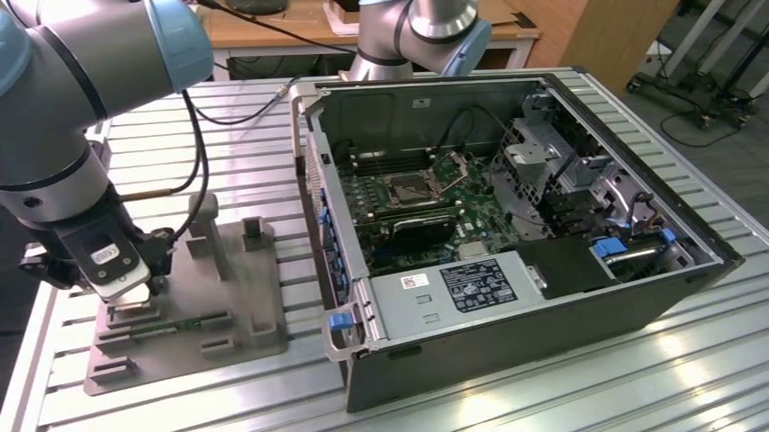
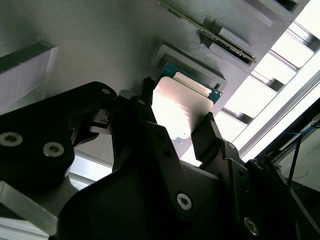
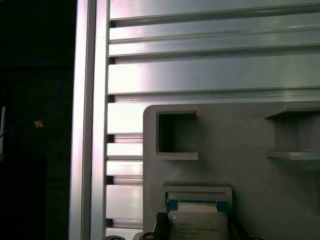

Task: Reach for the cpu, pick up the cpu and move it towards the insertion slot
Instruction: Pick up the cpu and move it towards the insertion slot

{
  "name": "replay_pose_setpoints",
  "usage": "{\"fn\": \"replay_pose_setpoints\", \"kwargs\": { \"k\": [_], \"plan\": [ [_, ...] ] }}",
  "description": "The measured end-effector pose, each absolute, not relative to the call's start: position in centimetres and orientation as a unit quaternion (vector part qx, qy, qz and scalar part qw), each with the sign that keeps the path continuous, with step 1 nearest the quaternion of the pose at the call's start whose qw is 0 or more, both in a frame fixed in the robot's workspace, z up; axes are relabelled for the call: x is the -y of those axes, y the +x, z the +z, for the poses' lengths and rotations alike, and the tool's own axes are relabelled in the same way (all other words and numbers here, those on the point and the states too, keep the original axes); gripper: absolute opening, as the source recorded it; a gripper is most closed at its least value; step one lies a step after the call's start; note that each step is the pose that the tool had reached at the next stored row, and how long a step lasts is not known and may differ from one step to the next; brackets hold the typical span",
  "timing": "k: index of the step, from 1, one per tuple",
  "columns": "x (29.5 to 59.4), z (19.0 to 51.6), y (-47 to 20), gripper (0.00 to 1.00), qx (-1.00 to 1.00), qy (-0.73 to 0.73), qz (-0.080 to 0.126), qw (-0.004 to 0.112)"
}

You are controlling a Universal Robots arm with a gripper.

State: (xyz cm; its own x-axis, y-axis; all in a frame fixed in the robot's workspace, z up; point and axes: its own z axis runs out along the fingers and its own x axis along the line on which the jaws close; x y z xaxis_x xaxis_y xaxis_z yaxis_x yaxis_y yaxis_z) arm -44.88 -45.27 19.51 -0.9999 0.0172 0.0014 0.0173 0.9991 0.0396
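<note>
The cpu [image 2: 182, 102] is a small square chip with a bright metal top and a blue-green rim. It lies in a raised recess of the grey plastic fixture [image 1: 247, 306] at the exterior view's left. My gripper [image 2: 177, 107] is low over it, and its black fingers [image 2: 146, 97] press against two opposite sides of the chip. In the first wrist view the cpu [image 3: 197, 220] sits in its recess with my gripper [image 3: 197, 229] around it. The insertion slot [image 1: 412, 189] is a dark square socket with a metal frame on the green board inside the open computer case.
The open computer case [image 1: 505, 297] stands at the exterior view's right on a ribbed aluminium table [image 1: 180, 405]. A long green memory stick [image 1: 180, 324] lies in the fixture beside my gripper [image 1: 130, 301]. Upright fixture posts [image 1: 198, 229] rise close by. A black cable [image 1: 198, 153] trails from the arm.
</note>
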Motion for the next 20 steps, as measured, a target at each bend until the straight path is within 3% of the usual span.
{"fn": "replay_pose_setpoints", "kwargs": {
  "k": [20],
  "plan": [
    [45.3, 20.8, -44.9, 0.55, 1.000, -0.009, -0.020, 0.001]
  ]
}}
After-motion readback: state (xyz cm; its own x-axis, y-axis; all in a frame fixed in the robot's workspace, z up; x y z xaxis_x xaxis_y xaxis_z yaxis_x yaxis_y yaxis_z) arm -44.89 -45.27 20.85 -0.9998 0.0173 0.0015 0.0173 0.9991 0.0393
